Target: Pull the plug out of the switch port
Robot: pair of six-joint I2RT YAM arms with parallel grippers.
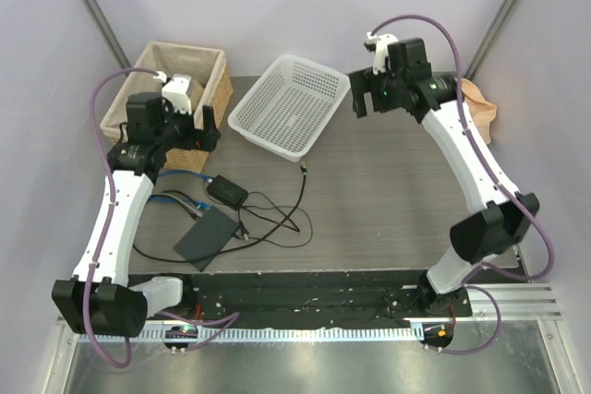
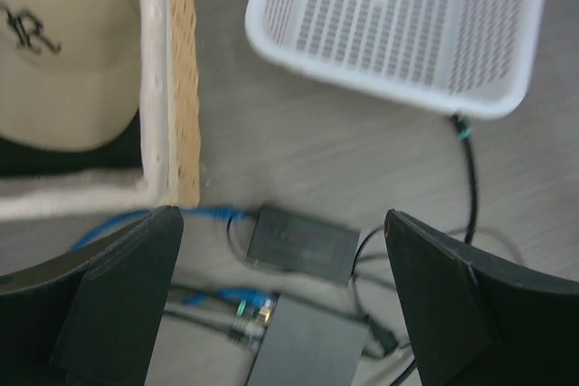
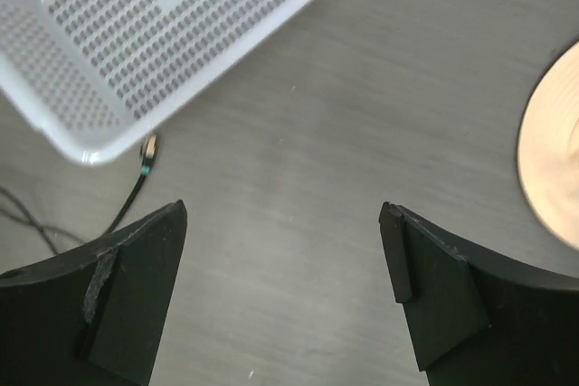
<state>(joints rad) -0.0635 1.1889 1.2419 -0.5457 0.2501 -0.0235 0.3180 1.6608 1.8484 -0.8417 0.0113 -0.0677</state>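
A dark grey wood-grain table (image 1: 388, 191) stands between pale lilac walls, with a white perforated plastic basket (image 1: 291, 103) at its far middle. Near-left of that basket lies the flat matte-black rectangular box (image 1: 205, 234). The switch port (image 2: 262, 318) is on its narrow edge, where the metal-tipped plug (image 2: 242, 312) of a blue cable sits. A smaller black adapter brick (image 1: 225, 193) with cords lies between the box and the basket. The left gripper (image 2: 280, 223) hangs released, jaws wide, left of the basket, and the box lies below it, untouched. The right gripper (image 3: 282, 210), equally spread and holding nothing, hovers at the basket's right, well apart from the box.
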